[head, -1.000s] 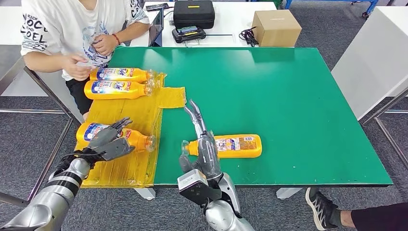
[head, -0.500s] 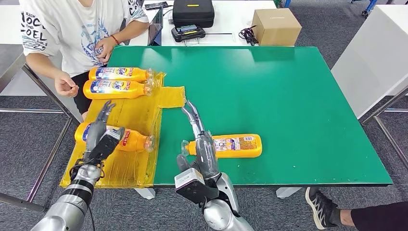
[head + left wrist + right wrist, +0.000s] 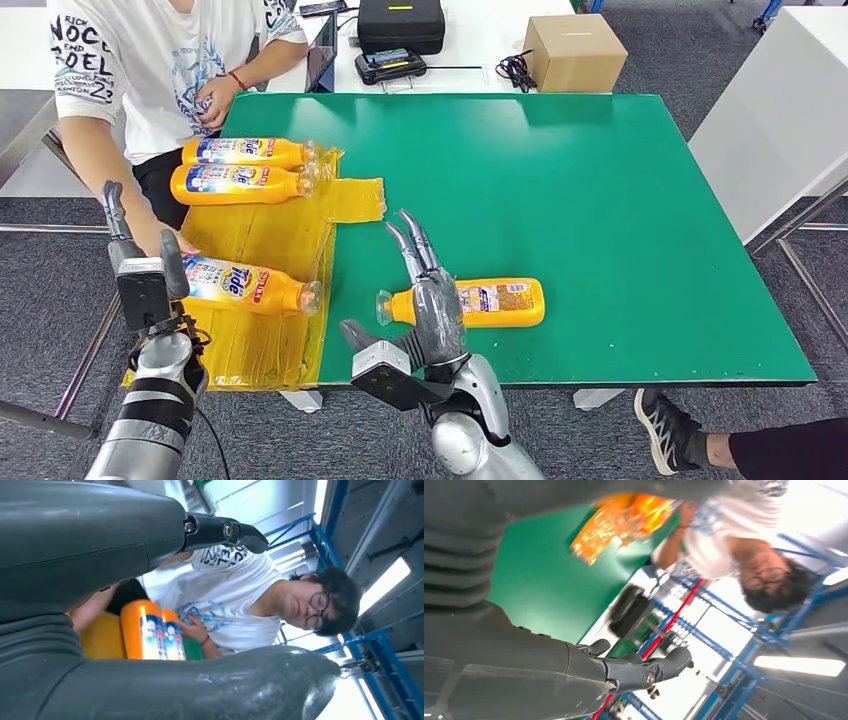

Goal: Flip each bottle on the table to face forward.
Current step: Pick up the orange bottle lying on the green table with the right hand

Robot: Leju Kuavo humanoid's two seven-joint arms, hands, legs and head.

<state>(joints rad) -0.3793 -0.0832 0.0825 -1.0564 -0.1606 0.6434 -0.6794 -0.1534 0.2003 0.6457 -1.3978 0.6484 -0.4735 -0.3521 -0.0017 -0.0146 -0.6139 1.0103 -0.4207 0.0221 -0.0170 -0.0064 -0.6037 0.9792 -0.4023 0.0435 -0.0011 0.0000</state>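
Two orange bottles (image 3: 240, 152) (image 3: 240, 184) lie side by side, labels up, at the far end of the yellow sheet (image 3: 265, 230). A third bottle (image 3: 245, 283) lies nearer on the sheet, its label showing. The fourth bottle (image 3: 485, 303) lies on the green table (image 3: 600, 220). My left hand (image 3: 140, 275) is raised beside the table's left edge, fingers apart, holding nothing. My right hand (image 3: 425, 295) reaches over the fourth bottle's neck end with straight, spread fingers and grips nothing. The left wrist view shows the far bottles (image 3: 150, 630).
A person in a white shirt (image 3: 160, 60) sits at the table's far left corner; their hand (image 3: 180, 240) reaches down to the third bottle's base. A black case (image 3: 402, 25) and a cardboard box (image 3: 575, 55) stand on the white table behind.
My left hand has lifted off the third bottle and swung out to the left. The person's hand has come down to that bottle, whose label now faces up. My right hand has come down and turned a little.
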